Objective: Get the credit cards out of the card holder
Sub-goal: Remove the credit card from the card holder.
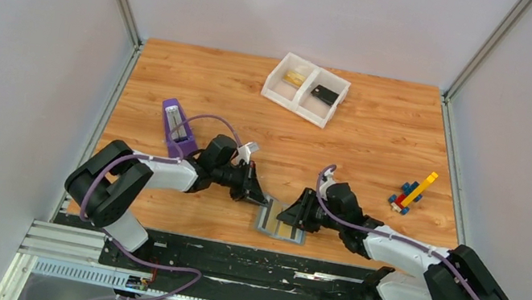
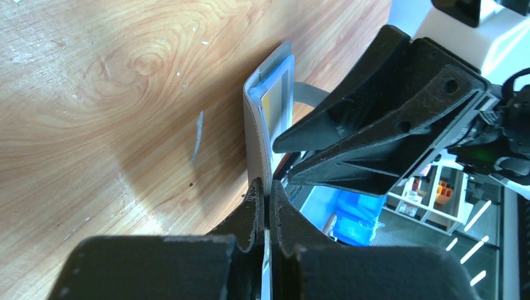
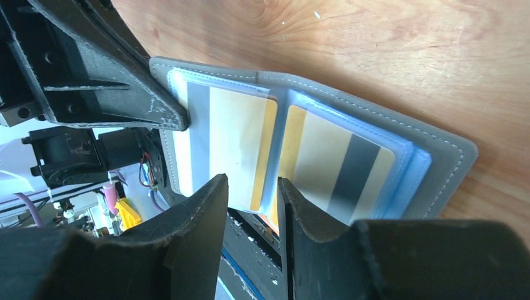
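The grey card holder [image 1: 281,224] lies open near the table's front edge. In the right wrist view its two panels [image 3: 450,156] hold gold-yellow credit cards [image 3: 240,134] in clear sleeves, one card on each side of the fold. My left gripper [image 2: 265,199] is shut on the holder's left panel [image 2: 255,137], seen edge-on and tilted up; a gold card [image 2: 275,103] shows in it. My right gripper [image 3: 253,194] is open, its fingers apart at the near edge of the cards by the fold. It also shows in the top view [image 1: 291,213], as does the left gripper [image 1: 258,197].
A white two-compartment tray [image 1: 293,101] stands at the back with a yellowish item and a small black piece [image 1: 325,93]. A purple upright object [image 1: 177,122] stands behind the left arm. A toy of coloured bricks [image 1: 412,193] lies at the right. Metal rails run below the table's front edge.
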Motion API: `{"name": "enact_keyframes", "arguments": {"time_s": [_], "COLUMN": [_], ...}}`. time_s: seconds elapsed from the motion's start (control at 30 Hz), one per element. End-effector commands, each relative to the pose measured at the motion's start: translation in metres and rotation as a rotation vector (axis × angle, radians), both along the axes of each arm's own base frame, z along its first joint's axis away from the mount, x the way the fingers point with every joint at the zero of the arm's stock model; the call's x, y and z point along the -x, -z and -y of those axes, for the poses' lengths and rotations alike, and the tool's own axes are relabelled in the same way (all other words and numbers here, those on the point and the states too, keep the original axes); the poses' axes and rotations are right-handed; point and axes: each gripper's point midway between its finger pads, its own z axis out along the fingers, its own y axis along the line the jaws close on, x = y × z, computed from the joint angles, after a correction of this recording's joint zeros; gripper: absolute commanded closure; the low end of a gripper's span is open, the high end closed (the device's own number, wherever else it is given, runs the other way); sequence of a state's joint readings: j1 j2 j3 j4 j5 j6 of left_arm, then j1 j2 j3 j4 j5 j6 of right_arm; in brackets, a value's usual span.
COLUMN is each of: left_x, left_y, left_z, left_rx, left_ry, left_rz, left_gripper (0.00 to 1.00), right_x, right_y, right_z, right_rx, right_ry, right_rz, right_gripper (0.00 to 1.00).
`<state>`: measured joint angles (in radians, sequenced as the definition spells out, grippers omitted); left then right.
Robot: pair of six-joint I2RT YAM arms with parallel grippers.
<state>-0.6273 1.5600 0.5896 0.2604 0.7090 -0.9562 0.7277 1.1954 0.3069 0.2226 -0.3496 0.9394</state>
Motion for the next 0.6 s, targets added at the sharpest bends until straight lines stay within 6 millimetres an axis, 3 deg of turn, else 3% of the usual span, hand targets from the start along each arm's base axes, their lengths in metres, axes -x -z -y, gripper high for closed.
{"name": "enact_keyframes", "arguments": {"time_s": [0.0, 0.57], "left_x": [-0.006, -0.004], "left_y": [-0.024, -0.039], "left_z": [0.006, 0.008], "left_rx": [0.108, 0.253], "left_ry": [0.000, -0.038], "left_rz": [0.023, -0.024], "left_gripper": [1.00, 1.00], "right_x": [-0.004, -0.005], "right_y": [-0.014, -0.011], "right_z": [-0.009, -0.014], "right_rx": [-0.083, -0.150], "right_ry": [-0.027, -0.031], "right_rz": [0.042, 0.021], "right_gripper": [0.62, 0.46]}}
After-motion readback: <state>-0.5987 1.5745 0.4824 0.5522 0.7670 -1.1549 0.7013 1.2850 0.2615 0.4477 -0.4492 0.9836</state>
